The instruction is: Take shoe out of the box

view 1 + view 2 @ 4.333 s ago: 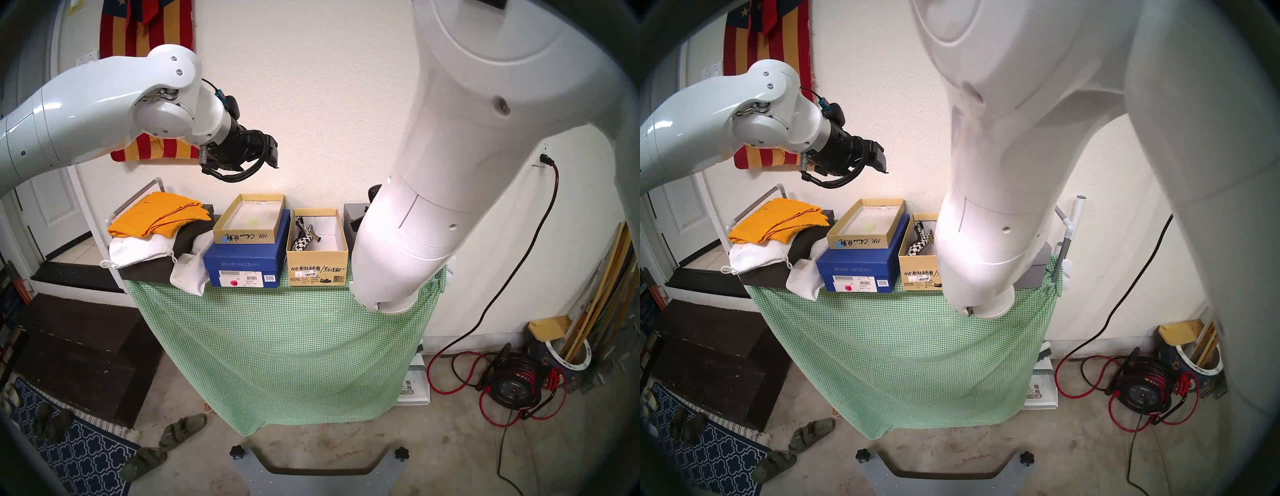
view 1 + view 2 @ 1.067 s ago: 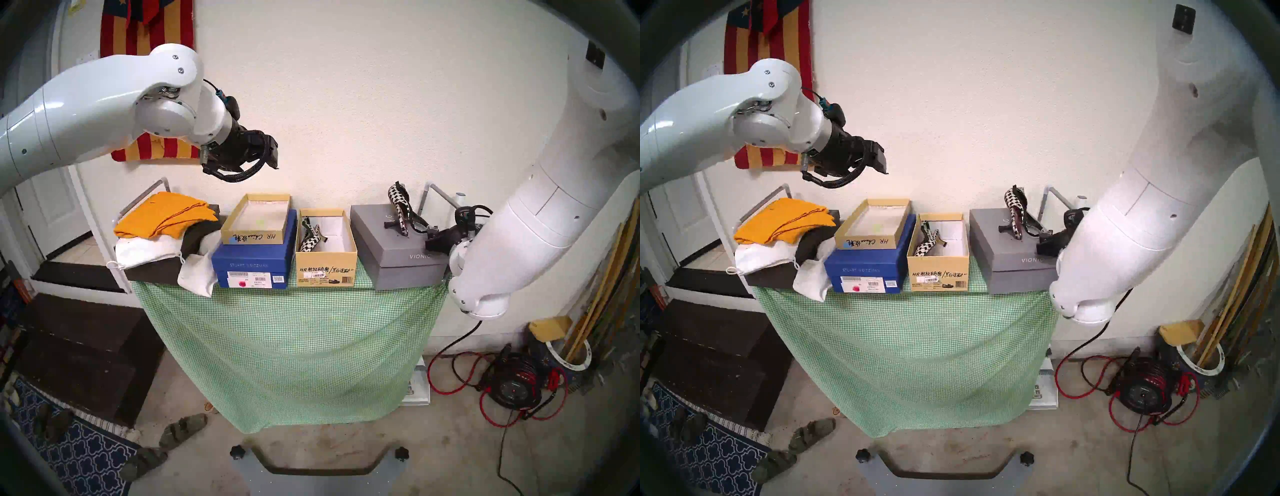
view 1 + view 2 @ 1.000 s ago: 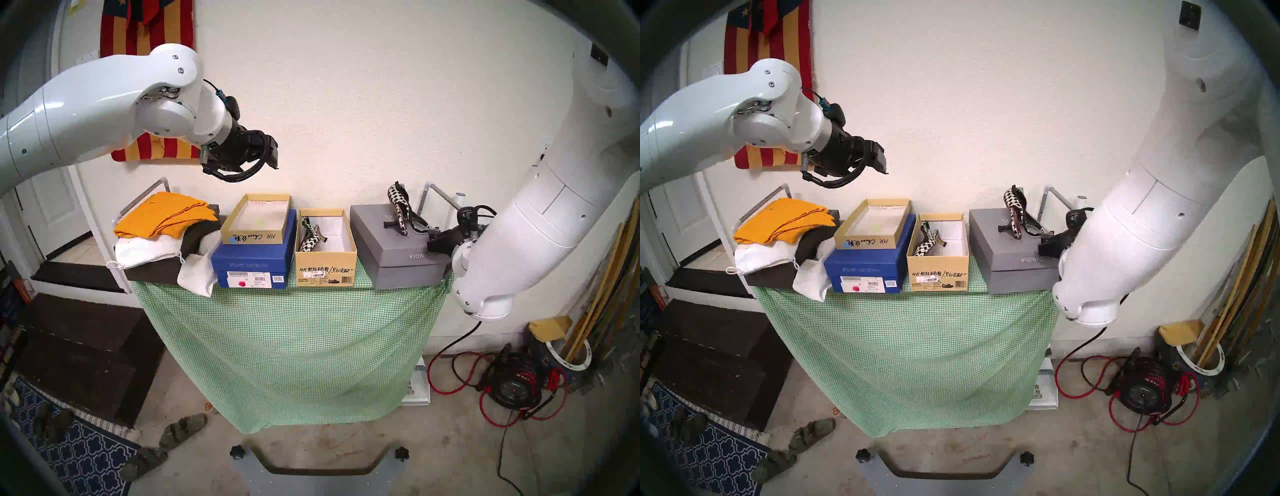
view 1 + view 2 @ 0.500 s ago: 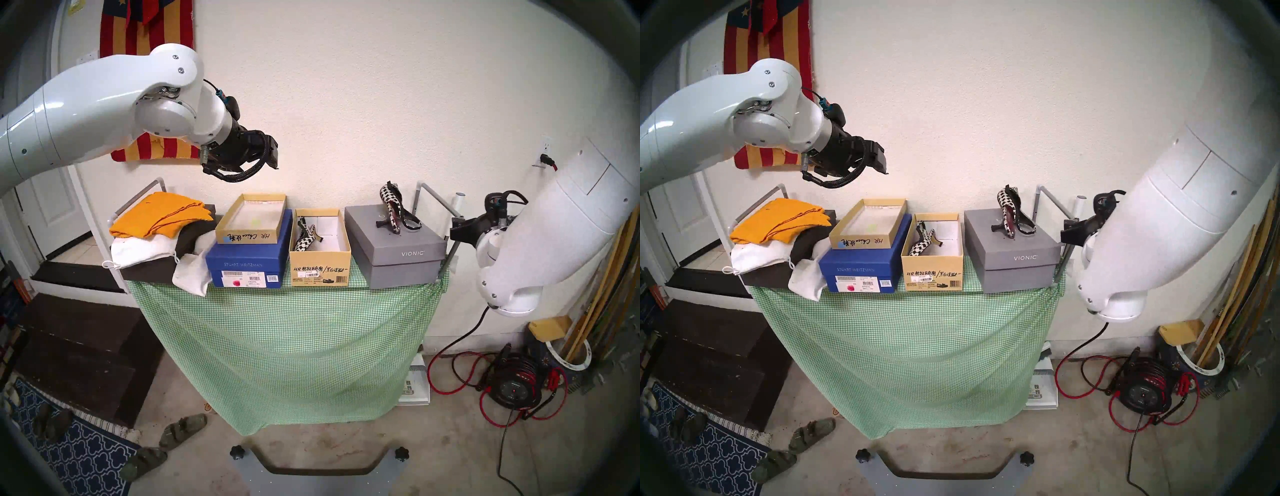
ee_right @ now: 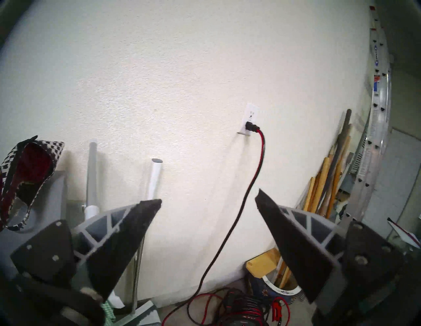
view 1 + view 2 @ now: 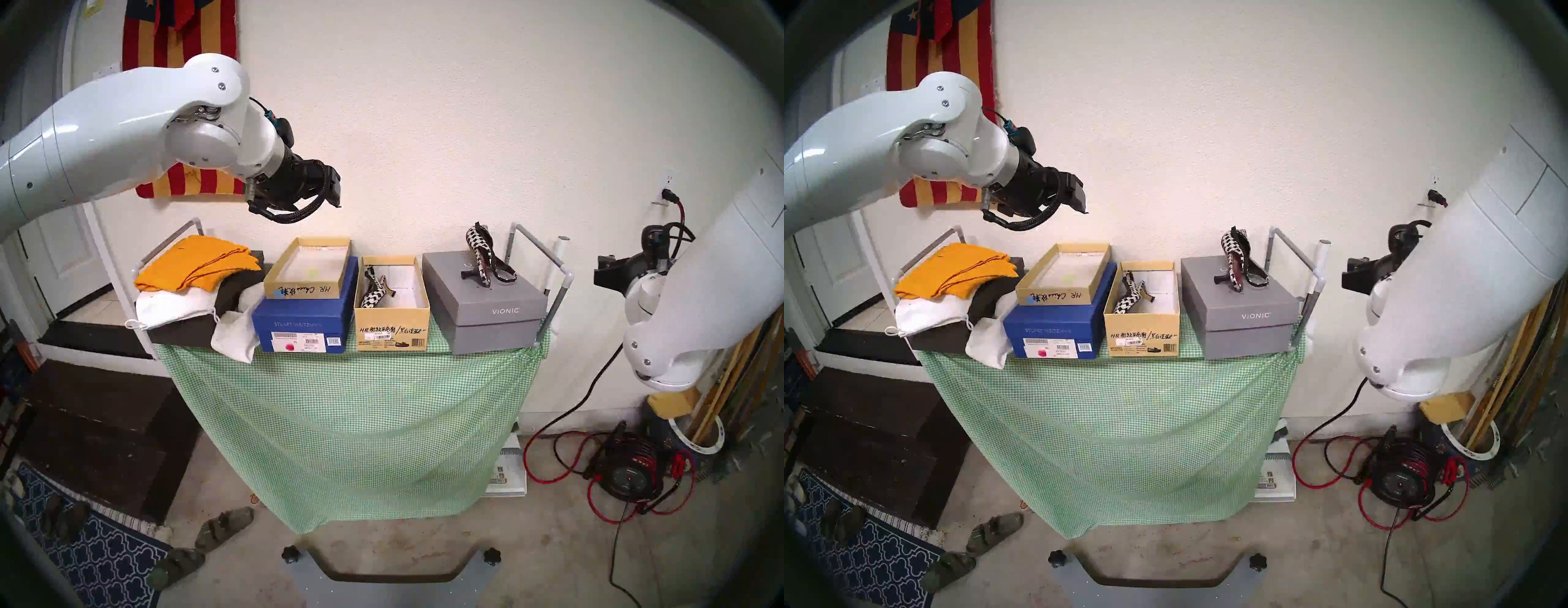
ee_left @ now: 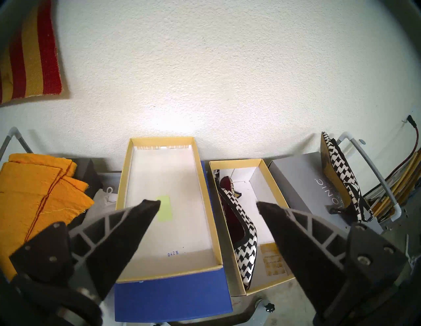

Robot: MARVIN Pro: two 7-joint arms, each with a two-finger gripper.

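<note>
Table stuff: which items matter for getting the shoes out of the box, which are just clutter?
Job:
- tan box
- houndstooth shoe inside it
- matching shoe already on the grey VIONIC box

Clutter:
- tan lid
- blue box
- orange cloth
- white bags

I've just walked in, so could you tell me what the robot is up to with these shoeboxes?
It is unpacking shoes. One houndstooth heel stands on the grey VIONIC box; its mate lies in the open tan box. Both the right gripper and left gripper are open and empty.
</note>
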